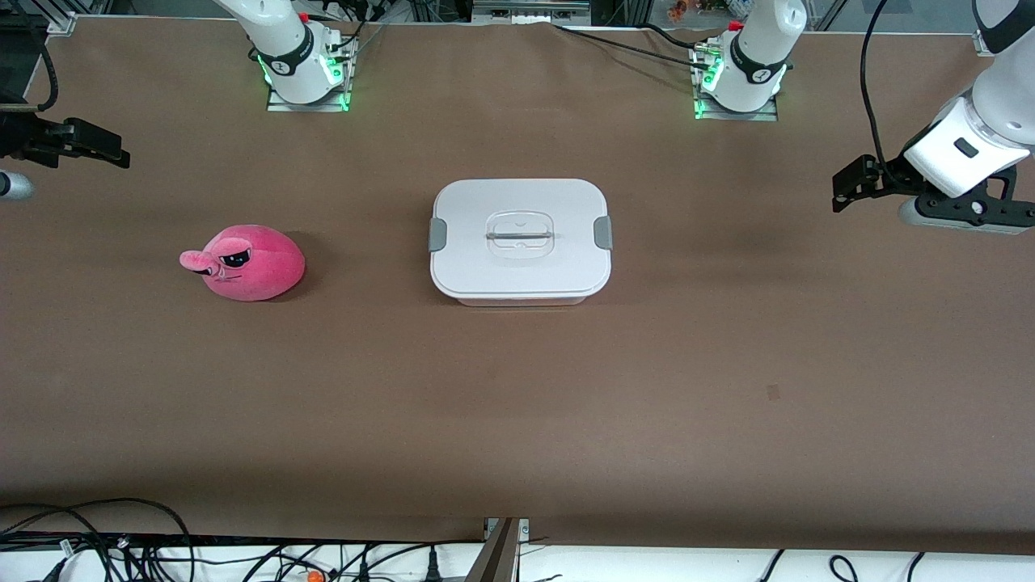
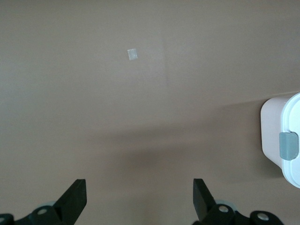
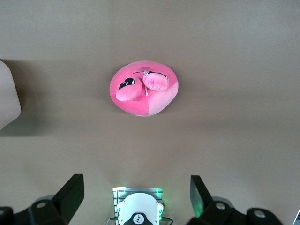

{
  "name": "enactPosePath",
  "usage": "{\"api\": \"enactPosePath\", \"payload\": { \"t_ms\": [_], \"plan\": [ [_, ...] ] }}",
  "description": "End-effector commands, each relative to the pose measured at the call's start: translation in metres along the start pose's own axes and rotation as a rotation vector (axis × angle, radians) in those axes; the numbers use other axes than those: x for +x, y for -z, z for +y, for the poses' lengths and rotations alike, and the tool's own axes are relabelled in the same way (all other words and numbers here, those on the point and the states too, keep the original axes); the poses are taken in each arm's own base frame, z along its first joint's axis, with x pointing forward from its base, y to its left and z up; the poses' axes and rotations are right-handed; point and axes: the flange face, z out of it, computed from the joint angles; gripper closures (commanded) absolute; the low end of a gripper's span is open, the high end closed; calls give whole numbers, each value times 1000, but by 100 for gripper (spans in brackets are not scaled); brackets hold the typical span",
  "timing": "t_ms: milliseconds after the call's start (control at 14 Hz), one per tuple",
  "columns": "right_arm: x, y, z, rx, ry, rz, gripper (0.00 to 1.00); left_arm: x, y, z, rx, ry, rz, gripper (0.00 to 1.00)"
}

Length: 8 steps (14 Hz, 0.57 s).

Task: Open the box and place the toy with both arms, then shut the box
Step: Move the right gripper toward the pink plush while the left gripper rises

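Observation:
The box (image 1: 520, 238) sits in the middle of the table, its white lid on and a grey clip (image 1: 602, 233) at each short end. One end of the box (image 2: 281, 140) shows in the left wrist view, and a corner (image 3: 7, 101) in the right wrist view. The pink toy (image 1: 247, 263) (image 3: 144, 89) lies on the table toward the right arm's end, apart from the box. My left gripper (image 1: 845, 192) (image 2: 139, 199) hangs open and empty over the left arm's end of the table. My right gripper (image 1: 113, 152) (image 3: 136, 192) is open and empty over the right arm's end.
The two arm bases (image 1: 303, 69) (image 1: 740, 81) stand along the table's edge farthest from the front camera. A small pale patch (image 1: 774, 393) (image 2: 132, 54) marks the brown table (image 1: 517, 420). Cables (image 1: 121, 550) lie past the table's near edge.

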Motion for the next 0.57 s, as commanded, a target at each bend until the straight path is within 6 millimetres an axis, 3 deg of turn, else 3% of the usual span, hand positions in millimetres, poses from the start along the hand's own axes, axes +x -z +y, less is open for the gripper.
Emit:
{"api": "enactPosePath", "payload": {
  "t_ms": [0, 500],
  "plan": [
    [2, 6, 3, -13, -2, 10, 0, 6, 5, -9, 6, -7, -5, 0],
    [2, 5, 6, -19, 0, 10, 0, 8, 4, -6, 6, -11, -9, 0]
  ]
}}
